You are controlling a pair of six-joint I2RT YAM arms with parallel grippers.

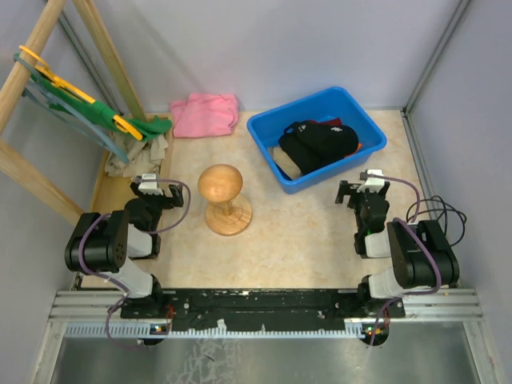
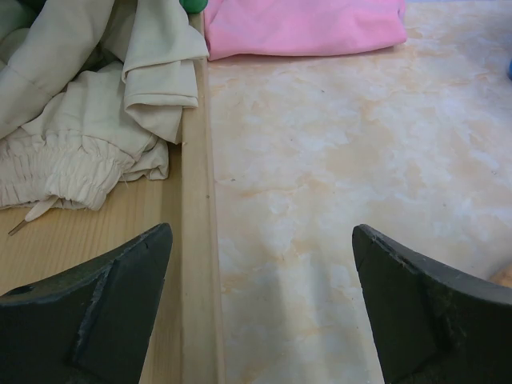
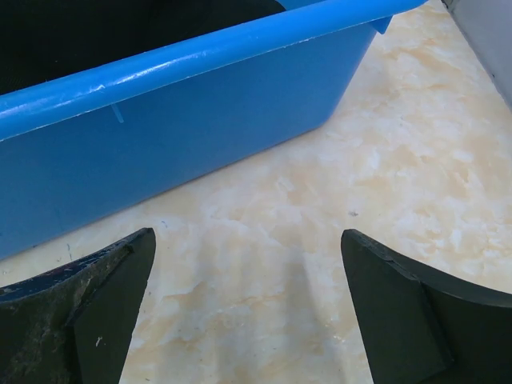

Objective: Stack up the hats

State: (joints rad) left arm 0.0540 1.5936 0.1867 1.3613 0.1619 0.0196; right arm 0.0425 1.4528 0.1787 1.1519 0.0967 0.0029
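The hats lie piled in a blue bin (image 1: 265, 141) at the back right. A black cap (image 1: 320, 142) is on top, with a dark red edge (image 1: 330, 122) behind it and a tan piece (image 1: 288, 166) at its front left. My left gripper (image 1: 154, 190) (image 2: 262, 232) rests open near the table's left side, nothing between its fingers. My right gripper (image 1: 364, 192) (image 3: 248, 236) is open and empty just in front of the blue bin's (image 3: 184, 136) near wall. The hats barely show in either wrist view.
A wooden hat stand (image 1: 224, 199) is upright between the arms. A pink folded cloth (image 1: 205, 114) (image 2: 304, 26) lies at the back. A beige garment (image 1: 141, 150) (image 2: 88, 120) sits on a wooden ledge (image 2: 196, 240) at the left, below a green garment on a yellow hanger (image 1: 88, 106).
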